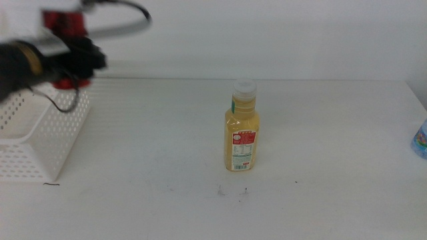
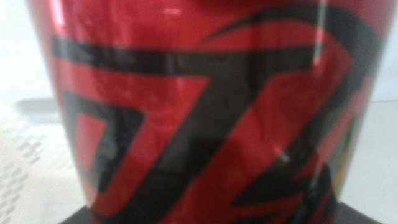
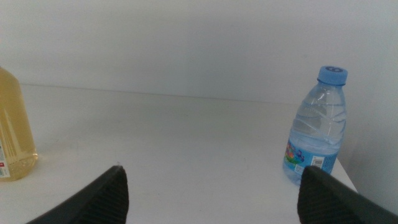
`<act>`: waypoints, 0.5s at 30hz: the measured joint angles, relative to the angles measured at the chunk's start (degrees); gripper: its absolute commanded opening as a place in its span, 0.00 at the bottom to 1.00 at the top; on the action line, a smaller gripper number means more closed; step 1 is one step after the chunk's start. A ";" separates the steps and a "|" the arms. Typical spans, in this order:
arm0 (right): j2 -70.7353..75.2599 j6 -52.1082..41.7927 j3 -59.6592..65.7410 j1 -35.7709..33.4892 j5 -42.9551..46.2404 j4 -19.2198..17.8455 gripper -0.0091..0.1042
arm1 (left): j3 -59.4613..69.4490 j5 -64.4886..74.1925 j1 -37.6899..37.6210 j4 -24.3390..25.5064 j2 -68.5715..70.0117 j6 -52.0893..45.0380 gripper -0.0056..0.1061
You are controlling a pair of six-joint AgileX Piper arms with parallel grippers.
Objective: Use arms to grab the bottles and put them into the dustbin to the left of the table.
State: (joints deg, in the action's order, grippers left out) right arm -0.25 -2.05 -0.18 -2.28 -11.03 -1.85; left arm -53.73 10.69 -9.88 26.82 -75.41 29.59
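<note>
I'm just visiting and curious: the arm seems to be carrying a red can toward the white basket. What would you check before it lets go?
1. Can held: the red can fills the left wrist view, in the left end effector: ok.
2. Can above the basket: over its far rim in the middle view, blurred: cannot tell.
3. Basket upright and open on the table: ok.
4. Juice bottle upright, well apart from the basket: ok.
5. Water bottle upright near the table's right edge: ok.
6. Right end effector open, holding nothing: ok.
</note>
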 measured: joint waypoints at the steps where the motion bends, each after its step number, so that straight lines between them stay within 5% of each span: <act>1: 0.00 0.00 0.00 0.00 0.00 0.00 0.90 | -1.99 3.79 0.78 -4.42 0.24 -3.69 0.20; 7: 0.00 0.00 0.00 0.00 0.00 0.00 0.90 | -14.67 24.46 10.81 -37.62 -1.03 -42.48 0.20; 10: 0.00 0.00 0.00 0.00 0.00 0.00 0.90 | -21.22 33.01 15.78 -43.00 -3.87 -50.39 0.20; 15: 0.00 0.00 0.00 0.00 0.00 0.00 0.90 | -31.74 41.94 22.76 -43.96 -9.96 -53.81 0.20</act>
State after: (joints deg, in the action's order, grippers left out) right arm -0.25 -2.05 -0.18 -2.28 -11.03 -1.85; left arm -85.48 52.63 12.88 -17.14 -85.37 -24.22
